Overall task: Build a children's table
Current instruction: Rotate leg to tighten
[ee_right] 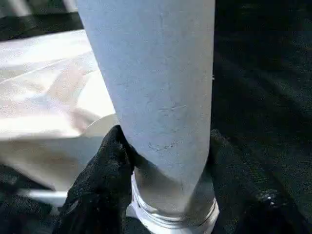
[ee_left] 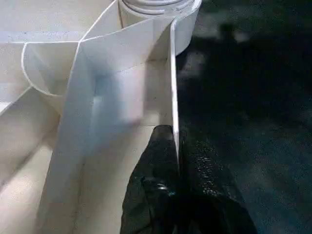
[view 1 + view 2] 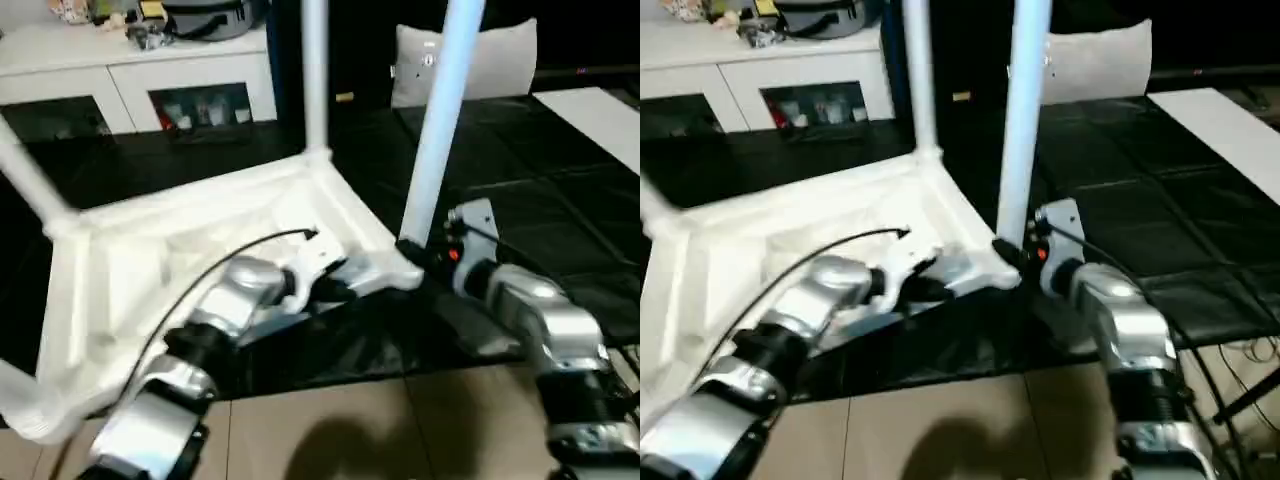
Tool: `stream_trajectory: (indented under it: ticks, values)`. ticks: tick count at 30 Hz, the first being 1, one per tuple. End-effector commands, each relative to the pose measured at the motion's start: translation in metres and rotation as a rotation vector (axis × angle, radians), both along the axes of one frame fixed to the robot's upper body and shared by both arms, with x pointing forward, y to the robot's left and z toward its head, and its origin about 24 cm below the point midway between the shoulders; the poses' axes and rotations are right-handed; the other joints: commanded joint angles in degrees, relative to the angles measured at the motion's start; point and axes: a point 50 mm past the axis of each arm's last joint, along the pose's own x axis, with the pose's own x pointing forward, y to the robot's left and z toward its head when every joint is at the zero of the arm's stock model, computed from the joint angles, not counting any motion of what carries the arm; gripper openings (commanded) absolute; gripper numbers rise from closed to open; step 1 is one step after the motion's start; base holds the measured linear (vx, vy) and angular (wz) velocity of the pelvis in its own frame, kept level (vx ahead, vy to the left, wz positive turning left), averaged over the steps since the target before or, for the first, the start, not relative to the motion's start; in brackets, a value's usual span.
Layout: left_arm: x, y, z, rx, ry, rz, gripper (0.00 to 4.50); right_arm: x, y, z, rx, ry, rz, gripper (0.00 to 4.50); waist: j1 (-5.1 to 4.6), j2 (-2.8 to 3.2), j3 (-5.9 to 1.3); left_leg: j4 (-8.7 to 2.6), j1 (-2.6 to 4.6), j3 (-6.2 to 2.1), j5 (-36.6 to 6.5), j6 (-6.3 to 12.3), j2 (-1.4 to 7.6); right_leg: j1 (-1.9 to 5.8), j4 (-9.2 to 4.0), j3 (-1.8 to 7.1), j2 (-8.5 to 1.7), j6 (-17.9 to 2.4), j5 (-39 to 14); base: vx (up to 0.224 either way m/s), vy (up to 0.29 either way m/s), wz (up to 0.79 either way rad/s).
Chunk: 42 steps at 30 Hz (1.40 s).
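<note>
The children's table lies upside down and tilted on the black mat, its ribbed white top (image 3: 200, 250) facing up. One white leg (image 3: 315, 70) stands in the far corner socket and another (image 3: 30, 185) slants off at the left. At the near right corner a third leg (image 3: 440, 120) stands upright in its socket. My right gripper (image 1: 165, 146) is shut on this leg just above its base, a black finger (image 1: 102, 165) on each side. My left gripper (image 2: 175, 141) is shut on the thin rim wall (image 2: 171, 73) of the top, close to that same corner socket.
A white low cabinet (image 3: 130, 70) with glass doors stands behind at the left, with clutter on top. A white cushion (image 3: 490, 60) sits behind the held leg. A white panel (image 3: 600, 115) lies at the far right. Tan floor tiles (image 3: 350, 430) begin at the mat's near edge.
</note>
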Motion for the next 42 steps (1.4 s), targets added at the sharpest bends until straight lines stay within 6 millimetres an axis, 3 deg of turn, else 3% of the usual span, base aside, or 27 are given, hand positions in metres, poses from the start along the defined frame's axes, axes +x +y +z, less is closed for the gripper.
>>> stream_trajectory:
  ticks: [1, 8, 12, 14, 17, 20, 23, 26, 27, 32, 35, 38, 39, 42]
  values:
    - [0.004, -0.013, 0.01, -0.022, -0.068, 0.016, 0.0, -0.003, 0.015, -0.015, 0.056, 0.039, 0.007, 2.65, 0.45, -1.24, -3.25, -3.87, -0.6, -0.23, -10.6, 4.11, 0.7, 3.14, -5.55, 1.73, -3.0, -5.6, -27.7, 0.0, 0.0, 0.0]
    - [0.002, -0.01, 0.01, 0.019, -0.106, -0.015, 0.0, -0.007, 0.011, -0.013, 0.047, -0.004, 0.025, 3.19, 0.86, -1.0, -3.35, -4.05, -0.74, -0.39, -9.6, 4.6, 1.11, 3.43, -4.81, 2.01, -3.02, -7.4, -22.4, 0.0, 0.0, 0.0]
    - [-0.002, 0.004, 0.006, 0.055, -0.107, -0.096, 0.0, -0.015, -0.009, -0.007, 0.041, -0.046, 0.128, 3.51, 1.36, -0.77, -3.4, -3.98, -0.75, -0.34, -9.8, 5.18, 1.19, 3.6, -4.81, 2.11, -3.1, -7.5, -21.6, 0.0, 0.0, 0.0]
    - [-0.005, 0.011, 0.003, 0.078, -0.109, -0.138, 0.0, -0.021, -0.018, -0.001, 0.03, -0.073, 0.21, 3.51, 1.69, -0.8, -3.58, -3.85, -0.86, -0.37, -8.4, 5.73, 1.36, 3.77, -4.26, 2.19, -3.09, -8.8, -18.3, 0.0, 0.0, 0.0]
    - [-0.008, 0.018, 0.002, 0.092, -0.112, -0.201, 0.0, -0.028, -0.029, 0.005, 0.008, -0.084, 0.291, 3.76, 1.84, -0.79, -3.5, -3.81, -0.88, -0.31, -8.3, 6.4, 1.48, 3.73, -4.2, 2.19, -3.03, -9.3, -17.9, 0.0, 0.0, 0.0]
    - [-0.012, 0.024, 0.002, 0.09, -0.094, -0.266, 0.0, -0.029, -0.04, 0.009, -0.083, -0.108, 0.328, 4.04, 1.85, -0.76, -3.31, -3.93, -0.67, -0.2, -9.8, 5.79, 1.53, 3.49, -4.42, 2.21, -3.09, -9.5, -19.8, 0.0, 0.0, 0.0]
    - [-0.018, 0.03, 0.002, 0.122, -0.07, -0.365, 0.0, -0.034, -0.04, 0.012, -0.097, -0.114, 0.459, 4.04, 2.01, -0.9, -3.27, -3.99, -0.6, -0.21, -11.2, 5.65, 1.48, 3.5, -4.6, 2.15, -3.12, -8.9, -22.0, 0.0, 0.0, 0.0]
    - [-0.02, 0.033, 0.002, 0.136, -0.06, -0.407, 0.0, -0.039, -0.038, 0.013, -0.075, -0.093, 0.54, 4.04, 2.31, -0.84, -3.33, -3.93, -0.65, -0.22, -10.4, 6.11, 1.74, 3.45, -4.31, 2.27, -3.13, -9.4, -20.7, 0.0, 0.0, 0.0]
    - [-0.023, 0.035, 0.002, 0.141, -0.053, -0.451, 0.0, -0.043, -0.036, 0.013, -0.061, -0.074, 0.605, 4.04, 2.46, -1.07, -3.34, -3.94, -0.63, -0.18, -10.2, 6.26, 1.77, 3.46, -4.24, 2.24, -3.14, -9.8, -20.2, 0.0, 0.0, 0.0]
    - [-0.03, 0.039, 0.005, 0.142, -0.031, -0.552, 0.0, -0.044, -0.031, 0.014, -0.05, -0.059, 0.697, 3.63, 3.27, -1.05, -3.42, -3.97, -0.62, -0.21, -9.4, 6.2, 2.14, 3.34, -3.81, 2.49, -3.4, -10.8, -19.0, 0.0, 0.0, 0.0]
    - [-0.032, 0.04, 0.005, 0.145, -0.018, -0.593, 0.0, -0.047, -0.027, 0.011, -0.016, -0.028, 0.752, 3.25, 3.64, -1.38, -3.31, -4.04, -0.45, -0.14, -9.8, 5.74, 2.11, 3.26, -3.91, 2.52, -3.43, -10.3, -20.7, 0.0, 0.0, 0.0]
    - [-0.033, 0.041, 0.005, 0.144, -0.013, -0.607, 0.0, -0.049, -0.025, 0.01, -0.004, -0.019, 0.784, 3.16, 3.73, -1.33, -3.3, -4.05, -0.42, -0.14, -9.8, 5.48, 2.15, 3.19, -3.96, 2.6, -3.39, -10.0, -21.0, 0.0, 0.0, 0.0]
    - [-0.033, 0.041, 0.005, 0.144, -0.013, -0.608, 0.0, -0.049, -0.024, 0.01, -0.004, -0.019, 0.786, 2.9, 3.9, -1.49, -3.32, -4.01, -0.46, -0.12, -9.6, 5.45, 2.12, 3.23, -3.91, 2.64, -3.44, -9.9, -20.8, 0.0, 0.0, 0.0]
    - [-0.034, 0.042, 0.006, 0.142, -0.009, -0.618, 0.0, -0.05, -0.023, 0.009, 0.015, -0.005, 0.816, 2.69, 4.2, -1.53, -3.41, -3.93, -0.44, -0.08, -8.8, 5.42, 2.09, 3.21, -3.83, 2.66, -3.41, -9.8, -20.5, 0.0, 0.0, 0.0]
